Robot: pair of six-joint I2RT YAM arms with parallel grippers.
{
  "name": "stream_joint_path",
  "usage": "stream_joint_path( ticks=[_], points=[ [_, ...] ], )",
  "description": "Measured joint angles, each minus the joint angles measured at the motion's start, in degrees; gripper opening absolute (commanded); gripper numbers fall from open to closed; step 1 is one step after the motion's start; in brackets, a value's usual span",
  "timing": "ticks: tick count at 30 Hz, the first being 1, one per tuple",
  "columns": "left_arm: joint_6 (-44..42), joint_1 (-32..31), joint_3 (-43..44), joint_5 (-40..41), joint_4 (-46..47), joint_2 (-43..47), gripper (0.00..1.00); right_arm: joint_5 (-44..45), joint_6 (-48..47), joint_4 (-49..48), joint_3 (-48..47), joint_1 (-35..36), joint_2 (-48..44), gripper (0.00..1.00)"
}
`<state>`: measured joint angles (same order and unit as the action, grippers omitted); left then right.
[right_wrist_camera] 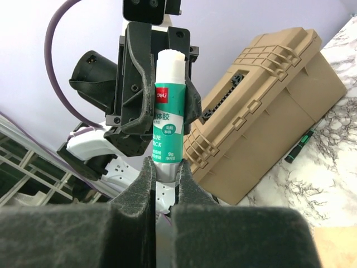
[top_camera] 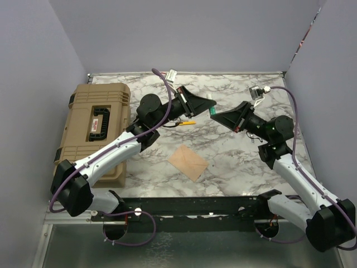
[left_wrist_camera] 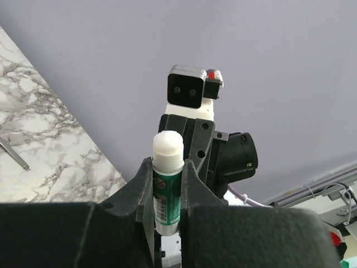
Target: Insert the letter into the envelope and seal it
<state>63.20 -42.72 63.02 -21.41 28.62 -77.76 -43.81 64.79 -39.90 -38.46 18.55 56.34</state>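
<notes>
Two grippers on one glue stick [right_wrist_camera: 169, 106], held above the marble table [top_camera: 240, 162].
My left gripper [left_wrist_camera: 167, 167] and right gripper [right_wrist_camera: 165, 168] both clamp this stiff, smooth tube. The envelope [top_camera: 188, 162] lies flat between my arms. It is light, limp paper, best pinched at an edge, and I cannot tell whether the letter is inside. The tan case [top_camera: 97, 120] is shut.
</notes>
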Motion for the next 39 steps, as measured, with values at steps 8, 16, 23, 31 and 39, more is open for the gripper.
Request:
stream_joint_path(
  ticks=[8, 16, 23, 31, 39],
  points=[
    [-0.4, 0.0, -0.3, -0.8, 0.5, -0.4, 0.29, -1.3, -0.4, -0.2, -1.3, 0.0, 1.8, 0.01],
    [-1.0, 0.0, -1.7, -1.2, 0.9, -0.6, 0.0, -2.7, -6.5, 6.9, -4.7, 0.2, 3.0, 0.01],
    [-1.4, 0.6, -0.8, 4.3, -0.4, -0.9, 0.0, 4.5, -30.2, 33.1, -18.0, 3.0, 4.5, 0.01],
    [-1.9, 1.9, 9.5, 14.5, -15.4, -7.4, 0.0, 33.6, -55.6, 45.4, -27.0, 13.1, 11.2, 0.01],
    [-1.0, 2.8, 18.3, 24.2, -30.1, -12.2, 0.0, 62.6, -71.9, 42.4, -30.6, 24.2, 20.0, 0.04]
  ],
)
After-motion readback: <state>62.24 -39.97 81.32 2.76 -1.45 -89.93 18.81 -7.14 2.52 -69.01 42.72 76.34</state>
